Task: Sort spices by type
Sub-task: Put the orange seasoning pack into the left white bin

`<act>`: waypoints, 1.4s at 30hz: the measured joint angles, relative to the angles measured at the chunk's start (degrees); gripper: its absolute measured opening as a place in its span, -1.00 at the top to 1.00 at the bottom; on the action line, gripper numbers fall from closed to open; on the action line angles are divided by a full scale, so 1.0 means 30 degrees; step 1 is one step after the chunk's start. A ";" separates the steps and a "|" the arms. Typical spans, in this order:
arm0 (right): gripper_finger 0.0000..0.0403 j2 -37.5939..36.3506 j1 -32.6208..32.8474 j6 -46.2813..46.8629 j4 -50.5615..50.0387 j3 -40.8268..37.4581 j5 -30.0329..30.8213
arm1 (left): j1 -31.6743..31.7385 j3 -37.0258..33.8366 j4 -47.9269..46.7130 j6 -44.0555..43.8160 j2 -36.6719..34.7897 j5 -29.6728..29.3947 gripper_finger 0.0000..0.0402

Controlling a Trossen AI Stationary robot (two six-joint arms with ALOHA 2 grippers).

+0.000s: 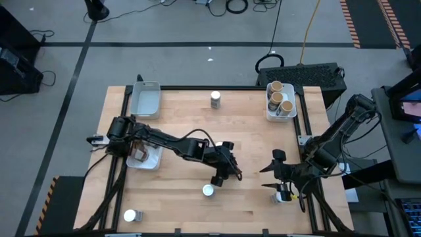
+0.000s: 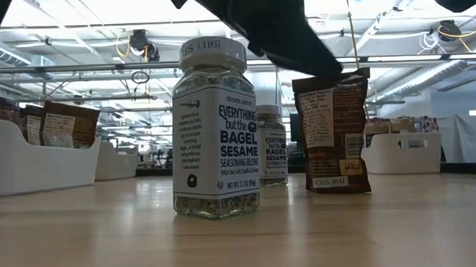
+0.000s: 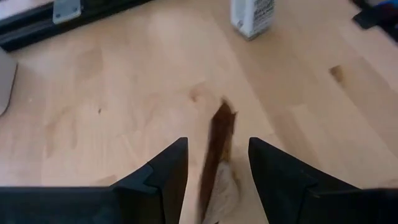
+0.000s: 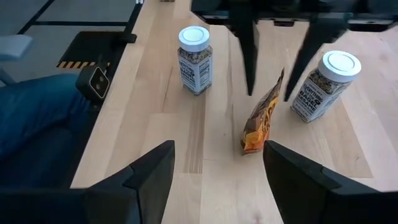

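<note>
Nearest the low camera, a white-lidded jar (image 2: pixel 214 126) stands upright on the counter (image 2: pixel 242 238), and just behind it a brown packet (image 2: pixel 333 131) stands on edge. The left pincer (image 3: pixel 217 165) hangs over the packet with its fingers spread, one either side and apparently not yet touching, though from above this is hard to judge; it is probably lined up to pinch the thin bag across its flat faces.

Farther off, cork-topped jars (image 1: pixel 280 100) share one white tray (image 1: pixel 281 115) and more packets (image 1: pixel 139 151) another, so kinds are being kept apart. The right pincer (image 4: pixel 217 162) waits released near the counter's right edge.
</note>
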 joint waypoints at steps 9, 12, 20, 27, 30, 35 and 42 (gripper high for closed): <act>-0.12 0.0000 0.0000 -0.0130 -0.0005 0.0000 0.0004 | 0.0477 -0.0007 -0.0878 -0.0870 0.0007 0.0601 0.13; -0.12 0.0000 0.0000 -0.0196 -0.0007 0.0000 0.0413 | 0.0579 -0.0007 -0.1018 -0.1009 0.0007 0.0969 0.13; -0.12 0.0000 0.0000 -0.0204 -0.0015 0.0000 0.0542 | 0.0549 -0.0015 -0.1099 -0.1009 0.0007 0.1070 0.14; -0.12 0.0000 0.0000 -0.0270 -0.0015 0.0000 0.0852 | 0.0572 -0.0022 -0.1179 -0.1174 0.0007 0.1071 0.14; -0.12 0.0000 0.0000 -0.0270 -0.0015 0.0000 0.0858 | 0.0579 -0.0022 -0.1074 -0.1512 0.0258 0.1071 0.14; -0.12 0.0007 0.0000 -0.0262 -0.0051 0.0007 0.0852 | 0.0579 -0.0044 -0.0926 -0.1507 0.0932 0.1297 0.14; -0.12 0.0007 0.0000 -0.0268 -0.0196 0.0015 0.0852 | 0.0579 -0.0044 -0.0728 -0.1490 0.1392 0.1304 0.16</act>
